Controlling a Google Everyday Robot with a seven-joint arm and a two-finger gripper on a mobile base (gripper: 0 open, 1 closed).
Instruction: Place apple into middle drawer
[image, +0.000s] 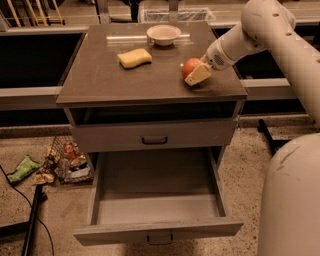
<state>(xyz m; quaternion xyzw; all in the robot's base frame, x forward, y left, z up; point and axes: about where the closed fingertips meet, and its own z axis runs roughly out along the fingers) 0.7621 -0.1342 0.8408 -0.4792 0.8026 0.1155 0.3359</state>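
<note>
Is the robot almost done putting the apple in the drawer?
Not yet. Done: the wide grey lower drawer is pulled open and looks empty. In hand: the gripper is at the round orange-red apple, which sits on the brown cabinet top near its right edge. Left: lift the apple, bring it down and set it inside the open drawer.

1 gripper (199, 75) by 1 apple (189, 65).
</note>
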